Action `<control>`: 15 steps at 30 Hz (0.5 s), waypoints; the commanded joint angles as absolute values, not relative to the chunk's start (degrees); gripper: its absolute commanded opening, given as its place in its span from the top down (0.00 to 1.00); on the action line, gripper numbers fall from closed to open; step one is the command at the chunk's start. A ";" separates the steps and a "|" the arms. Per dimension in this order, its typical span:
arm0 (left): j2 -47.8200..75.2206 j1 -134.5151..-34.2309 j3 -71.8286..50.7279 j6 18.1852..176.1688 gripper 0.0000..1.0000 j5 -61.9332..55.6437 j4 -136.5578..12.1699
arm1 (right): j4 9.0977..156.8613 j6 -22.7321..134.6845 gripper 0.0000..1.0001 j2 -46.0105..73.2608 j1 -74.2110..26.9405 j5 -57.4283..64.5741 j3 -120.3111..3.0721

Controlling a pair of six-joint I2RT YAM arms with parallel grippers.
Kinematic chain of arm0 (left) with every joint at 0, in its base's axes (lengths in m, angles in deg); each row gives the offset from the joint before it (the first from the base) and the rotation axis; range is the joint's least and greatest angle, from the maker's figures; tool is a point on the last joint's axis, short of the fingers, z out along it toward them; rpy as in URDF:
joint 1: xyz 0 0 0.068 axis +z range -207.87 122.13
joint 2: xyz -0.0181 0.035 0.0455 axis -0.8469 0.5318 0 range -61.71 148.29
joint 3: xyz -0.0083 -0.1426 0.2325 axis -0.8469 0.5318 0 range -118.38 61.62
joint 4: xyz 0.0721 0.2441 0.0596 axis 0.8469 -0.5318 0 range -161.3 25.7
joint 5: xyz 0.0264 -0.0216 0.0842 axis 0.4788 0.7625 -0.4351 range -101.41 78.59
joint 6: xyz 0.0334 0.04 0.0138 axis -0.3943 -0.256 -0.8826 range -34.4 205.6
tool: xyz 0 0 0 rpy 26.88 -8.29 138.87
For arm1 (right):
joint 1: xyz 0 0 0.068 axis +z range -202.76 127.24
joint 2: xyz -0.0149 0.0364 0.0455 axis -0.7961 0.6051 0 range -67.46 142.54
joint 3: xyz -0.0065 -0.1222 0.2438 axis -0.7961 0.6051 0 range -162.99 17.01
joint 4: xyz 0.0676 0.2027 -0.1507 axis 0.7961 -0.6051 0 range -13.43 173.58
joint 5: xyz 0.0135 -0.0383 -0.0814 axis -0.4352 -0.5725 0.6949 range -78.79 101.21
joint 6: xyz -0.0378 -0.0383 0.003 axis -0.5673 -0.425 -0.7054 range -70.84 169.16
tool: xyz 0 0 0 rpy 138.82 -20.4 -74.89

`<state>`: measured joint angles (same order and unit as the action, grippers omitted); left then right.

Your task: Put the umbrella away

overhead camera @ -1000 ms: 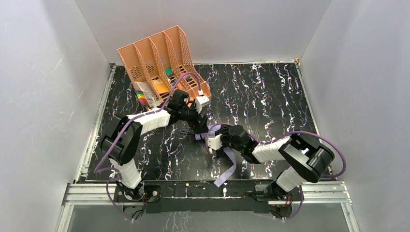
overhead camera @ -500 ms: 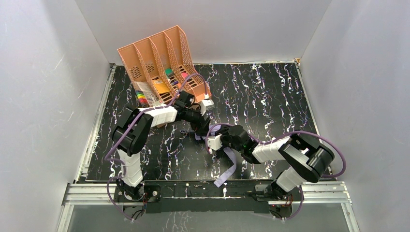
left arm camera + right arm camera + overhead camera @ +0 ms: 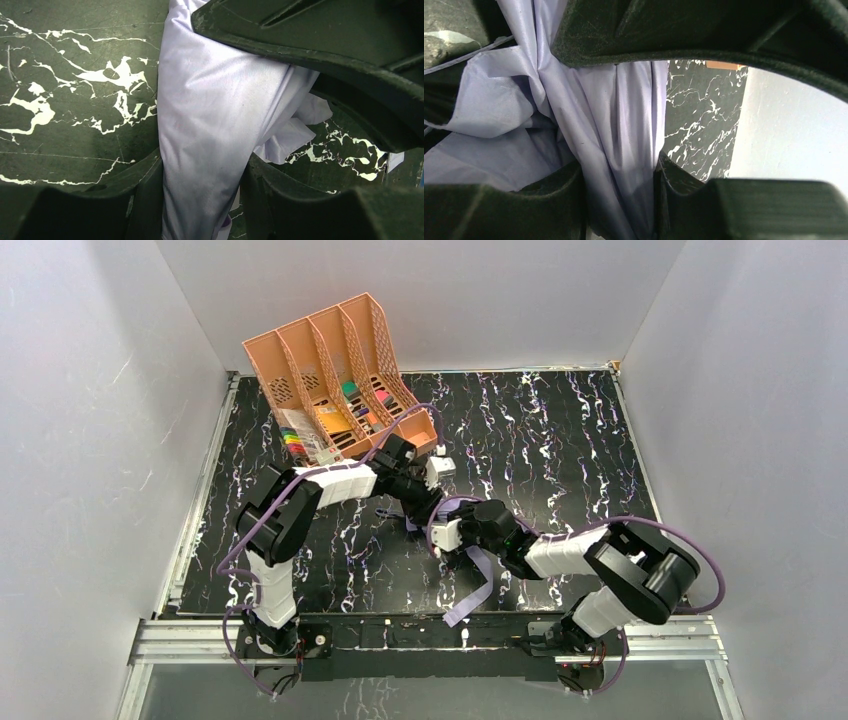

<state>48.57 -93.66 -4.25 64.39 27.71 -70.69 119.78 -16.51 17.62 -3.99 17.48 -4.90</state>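
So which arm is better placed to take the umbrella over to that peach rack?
Probably left: the left tool sits nearer the rack and grips the umbrella fabric. The right tool grips it too, but farther away.

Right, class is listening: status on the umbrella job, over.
Left gripper shut on the umbrella. Right gripper likewise. Strap trails loose on the table. File organiser behind, not blocking.

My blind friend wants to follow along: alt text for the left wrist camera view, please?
Pale lavender umbrella fabric bunched between the dark fingers of the left end effector, close up, above a black table veined with white.
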 commanded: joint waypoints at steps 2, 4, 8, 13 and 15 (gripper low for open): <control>51.60 -94.43 -2.69 63.70 1.00 12.24 -75.22 | 110.48 -8.26 0.68 12.41 -2.75 13.10 -5.94; 51.70 -94.45 -2.59 64.21 1.00 11.09 -74.96 | 107.71 -3.50 0.57 9.26 -2.80 14.58 -7.03; 51.53 -94.37 -1.96 65.56 1.00 6.74 -74.49 | 102.21 16.83 0.27 -4.67 -2.83 20.40 -6.53; 50.27 -94.35 -1.19 66.73 1.00 3.05 -73.69 | 98.19 34.77 0.28 -22.01 -2.89 23.70 -2.61; 49.82 -94.30 -0.80 67.12 1.00 1.82 -73.39 | 95.12 44.90 0.29 -29.79 -2.89 29.66 -1.43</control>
<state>47.92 -95.52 -4.33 67.62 17.92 -67.74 100.33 21.39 -18.11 -3.14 21.10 -4.07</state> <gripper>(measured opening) 0.442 0.718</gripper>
